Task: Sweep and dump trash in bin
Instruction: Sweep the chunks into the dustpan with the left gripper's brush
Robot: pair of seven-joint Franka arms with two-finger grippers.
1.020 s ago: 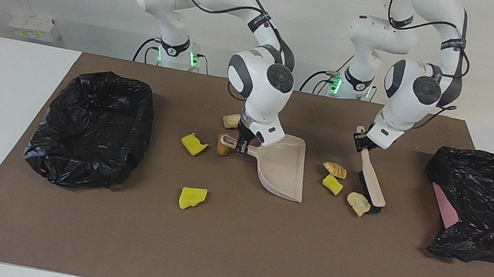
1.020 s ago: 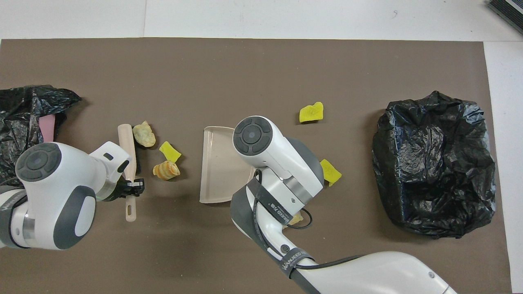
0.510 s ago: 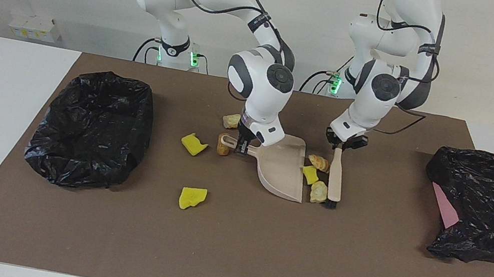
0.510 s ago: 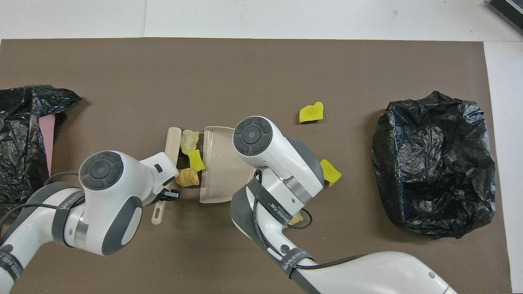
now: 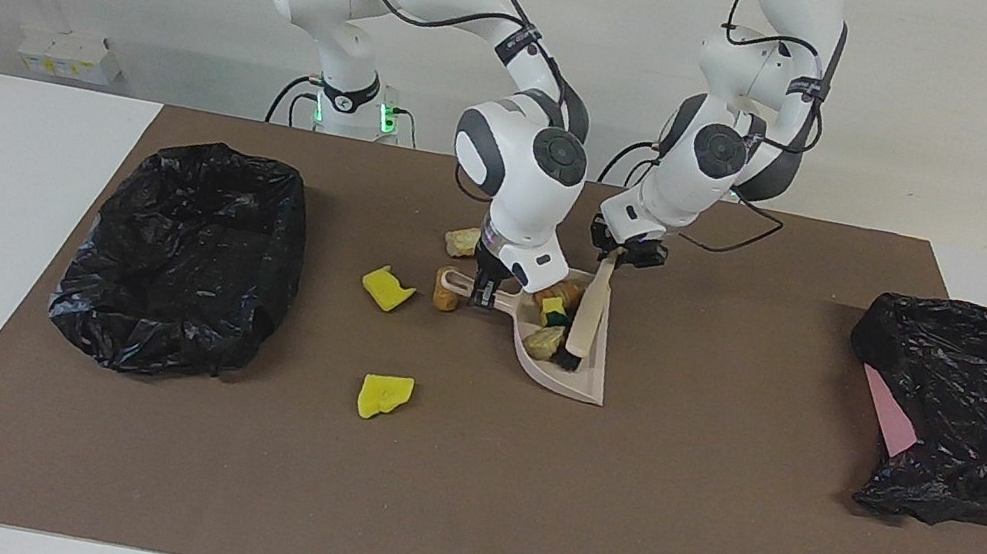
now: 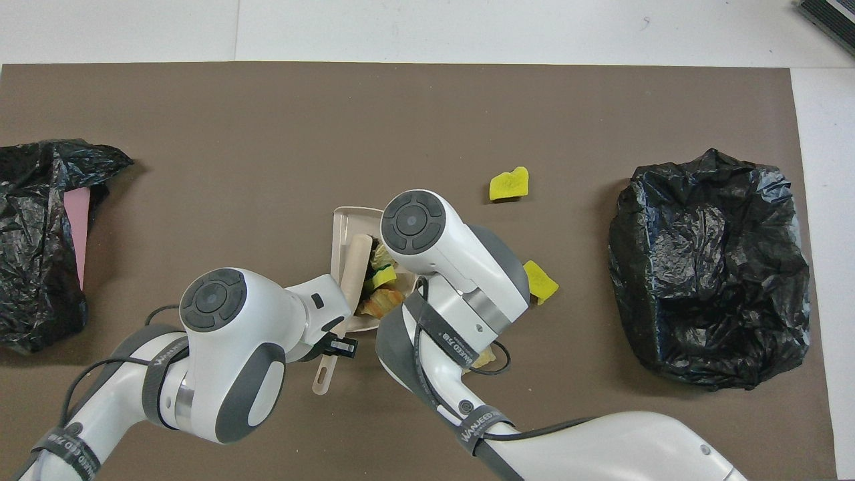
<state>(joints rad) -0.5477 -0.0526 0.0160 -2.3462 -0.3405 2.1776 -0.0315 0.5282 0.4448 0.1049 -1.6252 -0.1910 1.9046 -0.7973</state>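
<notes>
- Clock directions are read in the facing view, with the dustpan [image 5: 580, 389] at the centre.
- Black-lined bin [image 5: 182, 258]: at 9 o'clock, at the right arm's end of the mat, well apart from the dustpan.
- Loose trash on the mat:
  - One yellow sponge chunk [image 5: 387, 288] is at 9 o'clock.
  - A second yellow chunk [image 5: 383, 395] is at 8 o'clock.
  - A tan lump [image 5: 462, 240] is at 10 o'clock.
  - A brown lump [image 5: 446, 291] is just beside the end of the pan's handle.
- Right gripper [image 5: 482, 293]: clenched on the dustpan's handle, with the pan flat on the mat.
- Swept trash [image 5: 544, 341]: three scraps lie inside the pan, between its back wall and the brush [image 5: 586, 319].
- Left gripper [image 5: 628, 252]: clamped on the brush's handle at 1 o'clock. The bristles are down in the pan, against the scraps.
- Crumpled black bag [image 5: 966, 416]: at 3 o'clock, at the left arm's end.
</notes>
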